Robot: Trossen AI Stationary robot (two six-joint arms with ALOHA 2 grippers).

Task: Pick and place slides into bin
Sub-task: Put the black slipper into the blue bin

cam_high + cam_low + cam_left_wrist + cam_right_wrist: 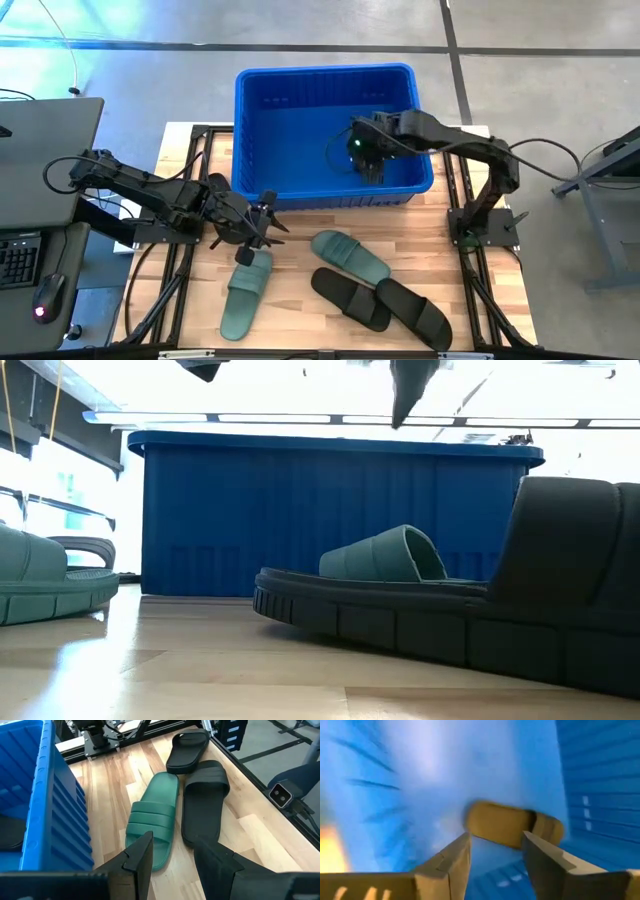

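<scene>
The blue bin (300,130) stands at the table's far side. My right gripper (496,837) is open above the bin (420,780), over its right part (368,160). A slide (512,825) lies on the bin floor just beyond the fingers, blurred. My left gripper (266,215) is open and empty above the table by the bin's near wall. In the left wrist view its fingers (172,842) hover over a green slide (152,817). Beside that slide lie two black slides (202,805) (187,750). A second green slide (245,290) lies sole down at the near left.
The two black slides (350,298) (415,312) lie side by side at the table's near right, close to the green slide (350,255). A dark slide (10,832) shows inside the bin. Bare wood lies to the right of the slides. A desk with a keyboard stands left of the table.
</scene>
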